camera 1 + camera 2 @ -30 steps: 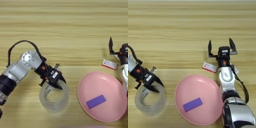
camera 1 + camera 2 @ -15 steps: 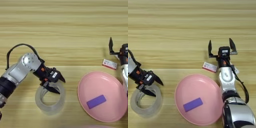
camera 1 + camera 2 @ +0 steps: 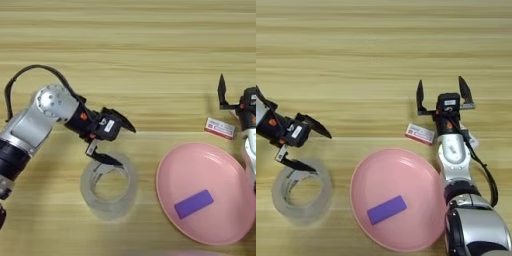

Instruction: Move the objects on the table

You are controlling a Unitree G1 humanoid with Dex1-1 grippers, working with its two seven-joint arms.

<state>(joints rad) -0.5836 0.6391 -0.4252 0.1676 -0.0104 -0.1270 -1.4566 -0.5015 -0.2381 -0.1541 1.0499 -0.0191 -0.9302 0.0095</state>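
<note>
Left jaws: the left gripper (image 3: 116, 145) stands spread wide, one finger pointing down and to the right, the other reaching down over the near rim of the tape roll (image 3: 109, 186); nothing is held between them.
Tape roll from the jaws: just below and a touch toward the robot, lying flat with its open centre facing up; the lower finger's tip sits at the top edge of the ring, and I cannot tell whether it touches.
Nearer arm: the left, by far; the right gripper (image 3: 445, 96) is well apart from the roll, across the pink plate (image 3: 376, 170).
Right jaws: parted in a wide V, empty, hanging above the small red-and-white boxed eraser, which lies just beside the plate's upper rim with its long axis roughly left to right.
Plate: rests on the surface (image 3: 130, 55) between the two arms, a purple rectangular piece (image 3: 193, 203) lying inside it at a slant.
Change from one second ago: the left jaws were down inside the ring; now they have lifted to its upper rim and spread wider.
Right arm: unchanged in place.
</note>
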